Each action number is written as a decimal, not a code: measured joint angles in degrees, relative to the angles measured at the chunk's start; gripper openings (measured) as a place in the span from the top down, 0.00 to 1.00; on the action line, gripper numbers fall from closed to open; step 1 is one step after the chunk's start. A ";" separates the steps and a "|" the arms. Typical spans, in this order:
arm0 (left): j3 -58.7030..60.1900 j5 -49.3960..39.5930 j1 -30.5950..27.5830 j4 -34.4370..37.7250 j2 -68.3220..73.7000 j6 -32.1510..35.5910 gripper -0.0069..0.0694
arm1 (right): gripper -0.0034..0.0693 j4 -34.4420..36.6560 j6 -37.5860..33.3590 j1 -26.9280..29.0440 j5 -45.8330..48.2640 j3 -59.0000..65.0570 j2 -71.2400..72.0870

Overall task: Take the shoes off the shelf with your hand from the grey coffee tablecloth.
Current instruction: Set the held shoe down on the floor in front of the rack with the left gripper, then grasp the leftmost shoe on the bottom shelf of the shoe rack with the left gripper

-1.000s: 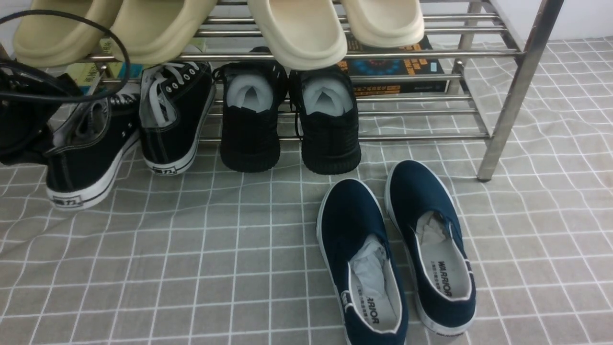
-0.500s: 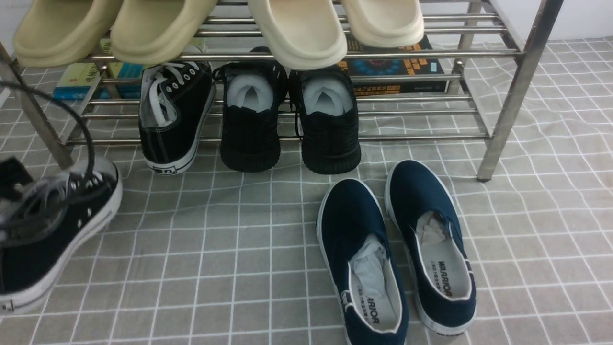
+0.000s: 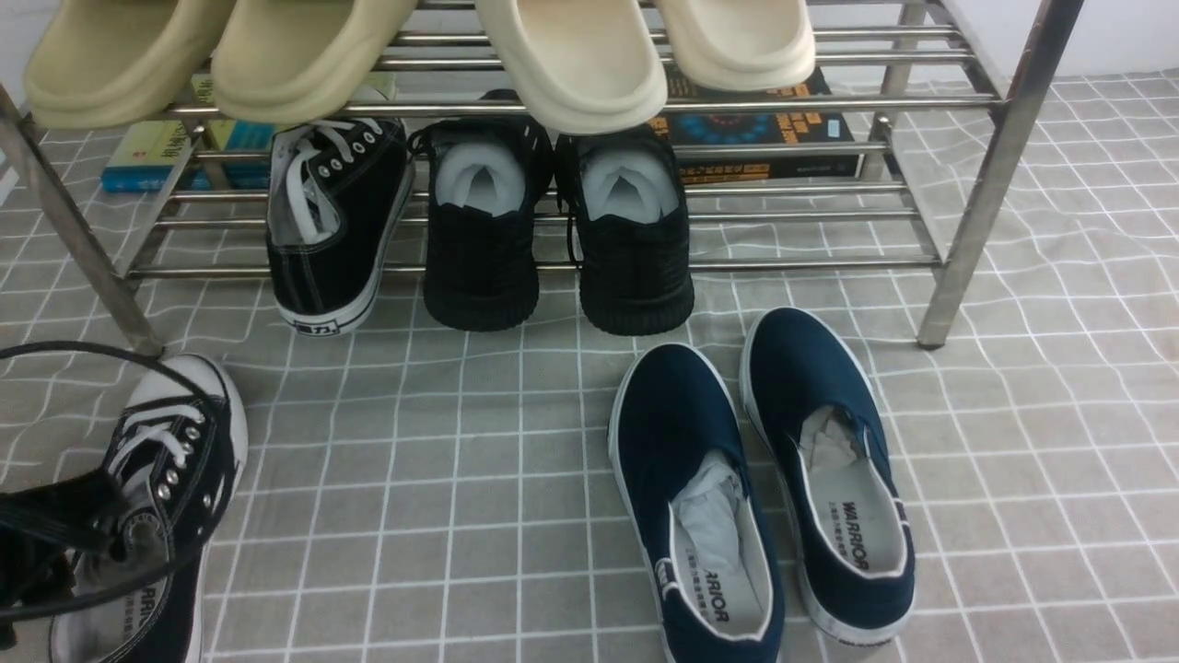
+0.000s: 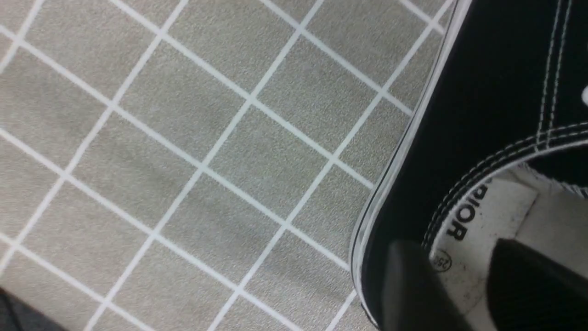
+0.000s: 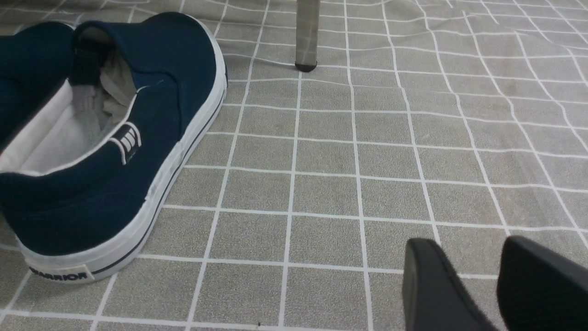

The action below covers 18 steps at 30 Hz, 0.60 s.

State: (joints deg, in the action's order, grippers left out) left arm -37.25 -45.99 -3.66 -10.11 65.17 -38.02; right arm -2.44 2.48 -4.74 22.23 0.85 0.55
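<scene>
The first sneaker (image 3: 175, 442) lies sole-down on the cloth (image 3: 461, 479) just in front of the shelf's (image 3: 811, 264) left leg, settled flat so it can be let go. Its long axis runs toward the shelf, white toe nearest the leg. The left claw (image 4: 459, 250) straddles the heel rim, spread, not pinching. The second sneaker (image 3: 332, 221) sits on the shelf's lower rails, heel outward, probably next. The right claw (image 5: 473, 248) hovers spread and empty off to the right of the navy shoes.
</scene>
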 joint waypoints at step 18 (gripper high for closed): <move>-33.34 12.01 6.81 19.70 23.72 15.85 0.35 | 0.62 0.00 0.00 0.00 0.00 0.00 0.00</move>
State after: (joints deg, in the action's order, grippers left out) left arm -70.59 -33.98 3.15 9.59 88.88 -22.17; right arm -2.44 2.48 -4.74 22.23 0.85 0.55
